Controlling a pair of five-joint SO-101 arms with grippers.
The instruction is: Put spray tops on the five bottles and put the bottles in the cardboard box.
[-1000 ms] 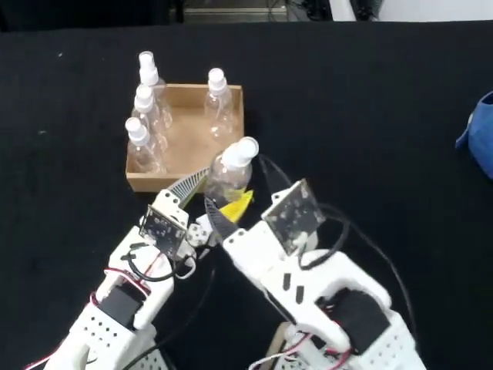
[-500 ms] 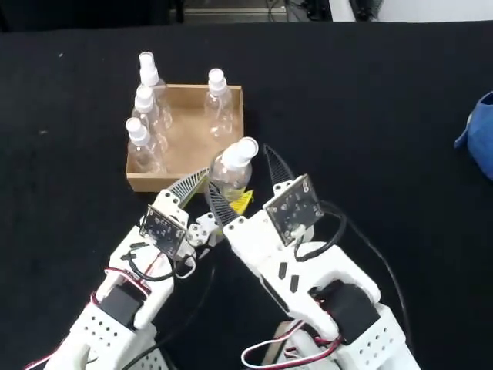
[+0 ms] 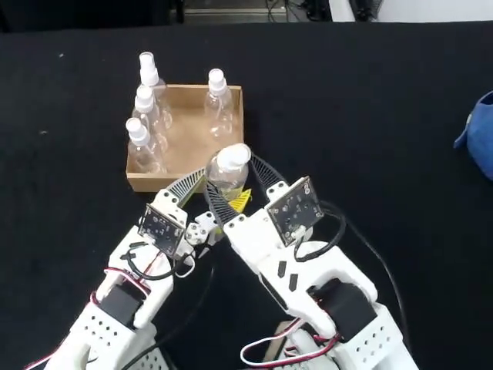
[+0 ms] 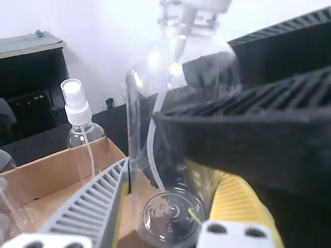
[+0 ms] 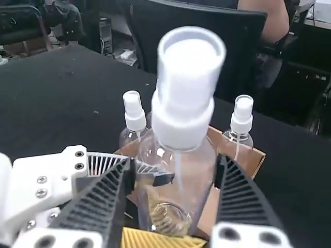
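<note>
From the high view, four capped bottles point(image 3: 144, 108) stand upright in the cardboard box point(image 3: 189, 139) on the black counter point(image 3: 370, 100). Three are along its left side and one is in the far right corner. The fifth bottle point(image 3: 228, 171) is upright at the box's near right corner, with both grippers around it.

The left wrist view is low and close. It shows the left gripper point(image 4: 165, 178) closed on the bottle's lower body, a grey ribbed finger on one side and a yellow pad on the other. The thin dip tube runs down inside the clear wall. There are raised marks on the bottle's base point(image 4: 168, 212), too blurred to read.

The right wrist view looks from higher up. The white spray top point(image 5: 189, 67) is seated on the bottle's neck. The right gripper point(image 5: 176, 165) is half closed, its black ribbed fingers just beside the bottle's two sides. Whether they touch the bottle cannot be told. The bottles carry no readable labels.
</note>
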